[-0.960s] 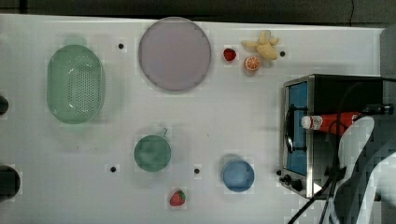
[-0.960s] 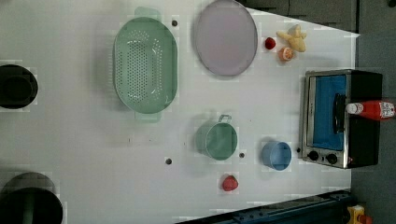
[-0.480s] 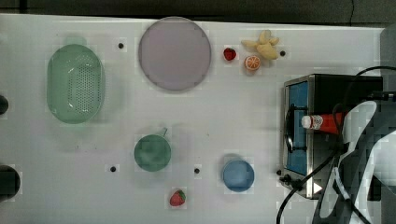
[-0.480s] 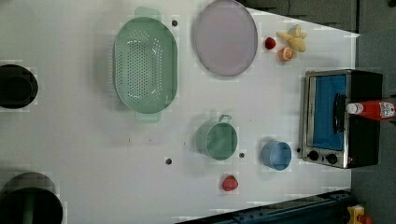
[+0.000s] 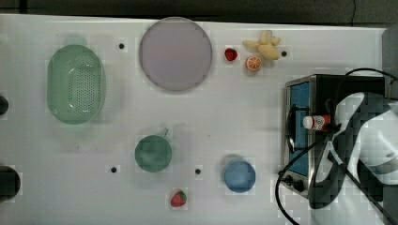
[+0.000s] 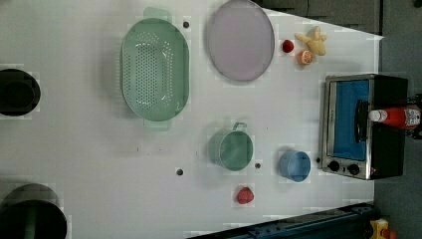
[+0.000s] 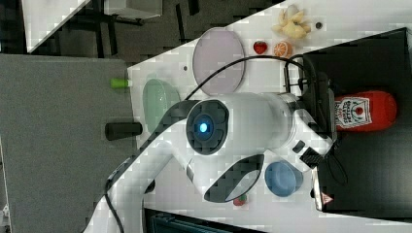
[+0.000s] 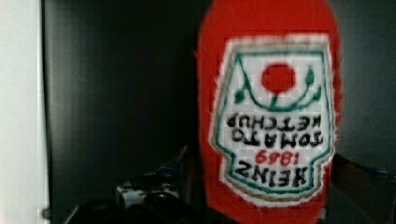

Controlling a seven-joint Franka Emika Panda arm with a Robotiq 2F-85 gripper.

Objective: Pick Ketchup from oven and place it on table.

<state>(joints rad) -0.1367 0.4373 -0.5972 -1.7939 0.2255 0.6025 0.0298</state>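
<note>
A: Ketchup (image 6: 395, 117), first thing you notice: a slim red plush bottle lying on its side across the flat black top of the oven (image 6: 366, 125), white cap pointing over the front edge above the glass door.

B: And the wrist view is right on it. Fuzzy red body (image 8: 268, 107), white shield-shaped label with a green outline, a red tomato and black lettering, dark oven metal all around it.

A: The oven is a boxy thing, silver frame round a blue-tinted pane, dark bar handle, two small round knobs at one end. It sits at the top view's right edge of the table (image 5: 234, 117), which is flat, white and matte with a few dark dots.

B: The arm's smooth white shell with black joints hangs over the oven (image 5: 300, 126) in the top view, covering most of the bottle (image 5: 317, 123); just the cap and neck poke out.

A: The claw?

B: Wide open, but I can't tell whether it touches the bottle.

A: Elsewhere on the table: a perforated green plastic colander (image 5: 75, 84), a round lilac plate (image 5: 175, 53), a green cup (image 5: 153, 153), a small blue bowl (image 5: 239, 175).

B: In the right view the bottle (image 7: 364, 111) lies well apart from all of them.
</note>
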